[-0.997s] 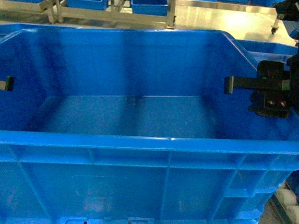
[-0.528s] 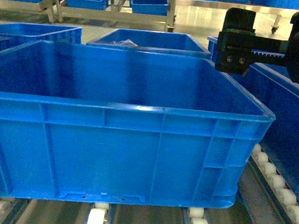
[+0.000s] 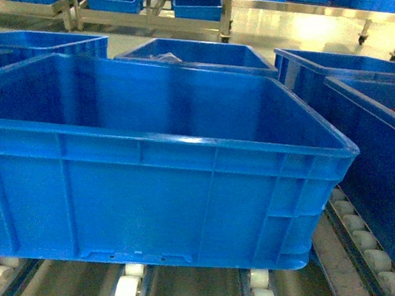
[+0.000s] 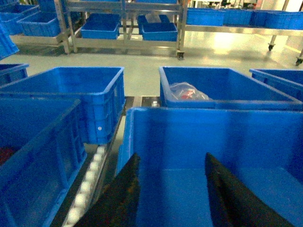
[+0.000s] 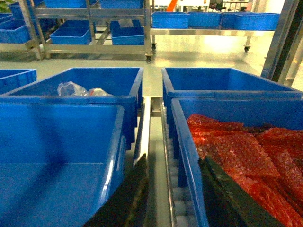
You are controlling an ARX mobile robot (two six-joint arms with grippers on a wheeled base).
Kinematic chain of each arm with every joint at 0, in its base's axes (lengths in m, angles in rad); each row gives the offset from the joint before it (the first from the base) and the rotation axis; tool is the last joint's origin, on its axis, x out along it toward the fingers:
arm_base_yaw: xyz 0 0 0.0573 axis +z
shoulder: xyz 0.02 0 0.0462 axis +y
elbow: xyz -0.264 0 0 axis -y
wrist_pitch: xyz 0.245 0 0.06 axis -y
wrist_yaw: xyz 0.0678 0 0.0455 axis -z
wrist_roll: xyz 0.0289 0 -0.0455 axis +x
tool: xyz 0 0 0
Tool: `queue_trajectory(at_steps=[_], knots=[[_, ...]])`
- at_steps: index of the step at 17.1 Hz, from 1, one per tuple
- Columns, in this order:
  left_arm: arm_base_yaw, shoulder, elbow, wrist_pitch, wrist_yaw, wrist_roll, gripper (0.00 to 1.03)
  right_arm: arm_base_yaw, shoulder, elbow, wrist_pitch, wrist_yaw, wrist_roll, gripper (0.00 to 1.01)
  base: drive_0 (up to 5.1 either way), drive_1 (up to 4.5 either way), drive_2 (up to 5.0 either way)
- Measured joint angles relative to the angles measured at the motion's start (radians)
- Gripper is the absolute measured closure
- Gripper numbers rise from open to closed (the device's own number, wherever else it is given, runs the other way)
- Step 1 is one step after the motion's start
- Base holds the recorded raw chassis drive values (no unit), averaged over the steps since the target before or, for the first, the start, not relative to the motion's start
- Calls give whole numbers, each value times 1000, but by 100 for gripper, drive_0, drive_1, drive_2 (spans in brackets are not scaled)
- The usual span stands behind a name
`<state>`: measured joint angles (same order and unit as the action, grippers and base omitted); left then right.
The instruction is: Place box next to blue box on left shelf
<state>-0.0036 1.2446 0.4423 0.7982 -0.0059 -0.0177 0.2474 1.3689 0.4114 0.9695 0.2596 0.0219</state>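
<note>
Gone from the head view, both tools (image 4: 173, 198) (image 5: 173, 198) gape above the box (image 3: 153, 186).

Bright overhead light glares off the floor (image 3: 319, 27) in the upper right of my head view, washing it pale yellow. The box (image 3: 162, 159) shows soft vertical sheen. My dark fingers (image 4: 232, 194) in both wrist views are blurred, underexposed silhouettes. All views are grainy.
</note>
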Motion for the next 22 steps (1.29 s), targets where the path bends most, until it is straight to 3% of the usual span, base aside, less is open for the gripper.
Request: queue_trajectory(at_steps=[3, 8, 9, 11, 12, 14, 22], knots=[[3, -128, -146, 24, 3, -1, 102, -68, -142, -155, -15, -76, -16, 100, 0, 0, 0], [3, -332, -303, -33, 3, 2, 102, -146, -393, -299, -119, -157, -16, 100, 0, 0, 0], [3, -380, -327, -61, 3, 2, 102, -158, -406, -338, -51, -170, -16, 100, 0, 0, 0], [3, -466, -362, -113, 3, 3, 102, -244, -486, -385, -155, -251, -16, 100, 0, 0, 0], [3, -509, -375, -143, 3, 3, 102, -254, -554, -389, -193, -249, -16, 100, 0, 0, 0], [3, -552, -421, -122, 4, 3, 102, -248, -659, -394, -288, -260, -16, 100, 0, 0, 0], [3, -888, -426, -443, 5, 3, 102, -248, -1009, -398, -610, -260, -16, 100, 0, 0, 0]])
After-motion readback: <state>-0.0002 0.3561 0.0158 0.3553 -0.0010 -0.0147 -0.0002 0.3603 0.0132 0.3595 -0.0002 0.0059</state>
